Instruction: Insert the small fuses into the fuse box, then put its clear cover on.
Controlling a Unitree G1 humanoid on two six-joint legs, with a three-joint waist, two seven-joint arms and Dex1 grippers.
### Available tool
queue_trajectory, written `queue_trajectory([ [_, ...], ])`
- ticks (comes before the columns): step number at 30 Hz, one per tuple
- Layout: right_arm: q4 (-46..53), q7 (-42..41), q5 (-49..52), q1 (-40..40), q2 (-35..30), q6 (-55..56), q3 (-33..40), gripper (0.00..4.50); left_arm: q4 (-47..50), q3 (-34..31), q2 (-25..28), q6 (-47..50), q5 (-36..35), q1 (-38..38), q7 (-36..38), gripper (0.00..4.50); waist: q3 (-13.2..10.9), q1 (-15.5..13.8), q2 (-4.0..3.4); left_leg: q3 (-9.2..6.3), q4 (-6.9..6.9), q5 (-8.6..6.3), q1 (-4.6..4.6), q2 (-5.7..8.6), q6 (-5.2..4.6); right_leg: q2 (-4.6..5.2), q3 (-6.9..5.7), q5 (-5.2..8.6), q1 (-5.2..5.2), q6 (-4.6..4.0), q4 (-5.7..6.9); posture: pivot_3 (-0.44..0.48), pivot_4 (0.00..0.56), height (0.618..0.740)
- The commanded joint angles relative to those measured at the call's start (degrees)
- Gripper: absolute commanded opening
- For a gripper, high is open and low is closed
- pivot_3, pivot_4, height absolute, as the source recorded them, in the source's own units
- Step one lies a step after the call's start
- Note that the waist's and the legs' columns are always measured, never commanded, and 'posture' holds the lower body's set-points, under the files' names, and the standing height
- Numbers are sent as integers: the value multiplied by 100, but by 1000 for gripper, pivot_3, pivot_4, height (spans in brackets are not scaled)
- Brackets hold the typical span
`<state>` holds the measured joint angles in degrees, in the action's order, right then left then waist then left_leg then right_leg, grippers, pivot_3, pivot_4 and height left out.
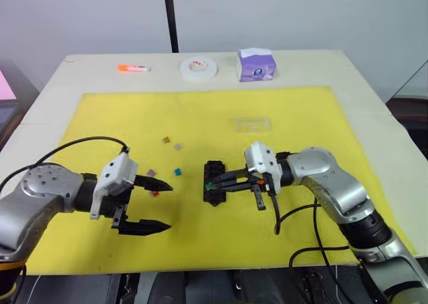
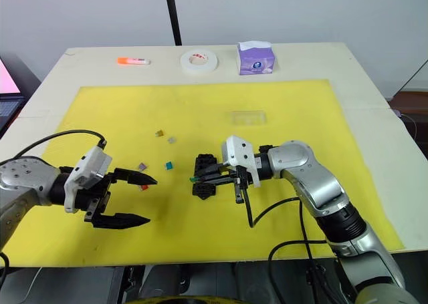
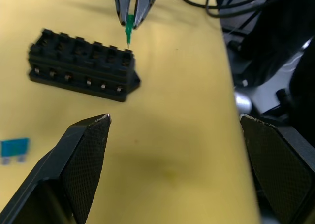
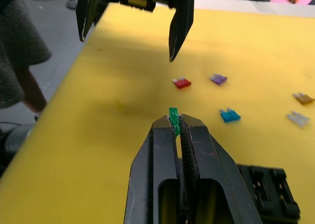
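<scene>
Fuse box (image 1: 215, 182) sits near the middle of the yellow mat (image 1: 294, 130), with the right gripper (image 1: 211, 185) at its front end, fingers clamped on a green fuse (image 1: 208, 186). At about nine o'clock from the box the left gripper (image 1: 166, 207) hangs with fingers wide apart and nothing in them. Loose fuses lie between it and the box: teal (image 1: 177, 172), purple (image 1: 151, 173), red (image 1: 154, 193), with amber (image 1: 166, 140) and grey (image 1: 178, 146) at about eleven o'clock. The clear cover (image 1: 252, 123) lies apart at one o'clock, not yet fitted.

From the left wrist, the green fuse hangs just above the box's end slot, not yet seated; the slots I can see look empty.

From the right wrist, the green fuse pokes out between the pressed fingertips, and five fuses wait on the mat beyond.

By my reckoning the job is barely begun: first fuse going in, five more and the cover left.
</scene>
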<state>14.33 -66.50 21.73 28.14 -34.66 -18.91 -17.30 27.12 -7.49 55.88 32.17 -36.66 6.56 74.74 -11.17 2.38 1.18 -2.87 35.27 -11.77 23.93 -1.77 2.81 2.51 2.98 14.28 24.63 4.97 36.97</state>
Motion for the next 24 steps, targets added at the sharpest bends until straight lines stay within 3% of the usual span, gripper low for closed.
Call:
queue_trajectory([
  [1, -16, 54, -148, -117, 94, 250, 7, 0, -15, 39, -62, -231, 86, 95, -76, 4390, 0, 1, 0, 0, -2, 0, -1, 0, 0, -1, 0, 0, 0, 0, 0, 0, 150, 740],
  [24, -148, 185, -414, -570, 196, 564, 11, 0, -252, 372, -50, -438, 181, 205, 17, 4390, 0, 4, 0, 0, 0, 0, -5, -1, 0, -5, 0, -1, -5, 2, 5, 0, 150, 740],
])
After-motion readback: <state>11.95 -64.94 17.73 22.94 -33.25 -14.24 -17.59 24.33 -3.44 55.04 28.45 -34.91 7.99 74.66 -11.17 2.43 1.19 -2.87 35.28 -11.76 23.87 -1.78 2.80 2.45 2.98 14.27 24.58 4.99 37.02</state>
